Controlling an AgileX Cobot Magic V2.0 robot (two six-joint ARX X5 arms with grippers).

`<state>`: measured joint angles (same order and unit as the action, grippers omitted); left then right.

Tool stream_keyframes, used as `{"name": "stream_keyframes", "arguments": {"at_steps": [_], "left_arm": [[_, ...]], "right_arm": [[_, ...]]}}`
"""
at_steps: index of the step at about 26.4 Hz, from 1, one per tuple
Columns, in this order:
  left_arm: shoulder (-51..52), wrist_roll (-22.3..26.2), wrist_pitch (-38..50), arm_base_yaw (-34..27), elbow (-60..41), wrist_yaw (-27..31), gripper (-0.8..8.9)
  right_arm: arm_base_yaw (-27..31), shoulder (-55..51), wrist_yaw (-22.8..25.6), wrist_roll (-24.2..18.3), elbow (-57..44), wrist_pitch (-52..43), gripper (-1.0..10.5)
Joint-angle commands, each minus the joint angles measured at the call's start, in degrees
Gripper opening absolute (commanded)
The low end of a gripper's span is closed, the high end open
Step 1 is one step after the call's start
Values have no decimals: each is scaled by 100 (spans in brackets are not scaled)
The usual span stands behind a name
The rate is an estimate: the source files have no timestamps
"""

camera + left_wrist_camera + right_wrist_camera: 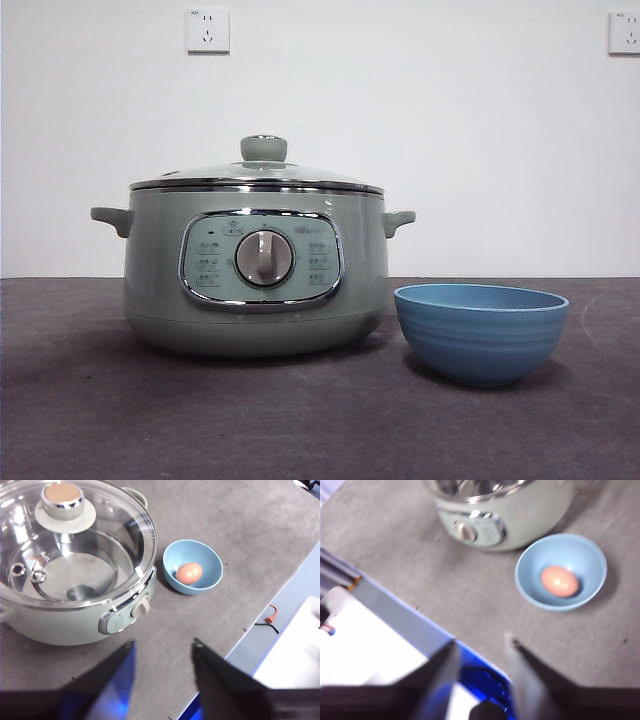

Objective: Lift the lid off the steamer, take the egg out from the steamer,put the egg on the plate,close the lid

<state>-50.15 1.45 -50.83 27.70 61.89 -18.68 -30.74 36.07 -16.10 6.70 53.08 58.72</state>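
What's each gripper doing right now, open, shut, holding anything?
Left gripper: open, empty, above the table near the steamer.
Right gripper: open, empty.

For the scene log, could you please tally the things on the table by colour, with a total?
Sage green: 1, the steamer
Clear glass with a green knob: 1, the lid, seated on the steamer
Blue: 1, the plate, a bowl beside the steamer
Orange-brown: 1, the egg, lying in the plate
Total: 4
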Motion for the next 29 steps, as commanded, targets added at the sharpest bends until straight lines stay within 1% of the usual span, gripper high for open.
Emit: {"name": "stream_keyframes", "arguments": {"at_steps": [1,18,20,23,26,28,29], "left_arm": [[9,-37,7,7,-66,-81,-8],[7,-7,22,7,-66,-90,-3],[7,160,76,0,-66,136,-3],[7,153,55,-7,-66,476,-3],[28,186,26,11,-66,494,-3],[105,483,153,-72,-66,728,-3],[151,678,363,-184,-72,866,-3]], "right_arm": [[-11,-9,-24,26,-39,-28,-1],[-11,-9,-9,22,-39,-28,1],[-11,-9,-9,22,-39,-28,1],[-11,-9,-9,22,-39,-28,1],[-11,-9,-9,22,-39,-28,1],[-11,-9,-9,22,-39,-28,1],[-11,-9,-9,22,-39,-28,1]]}}
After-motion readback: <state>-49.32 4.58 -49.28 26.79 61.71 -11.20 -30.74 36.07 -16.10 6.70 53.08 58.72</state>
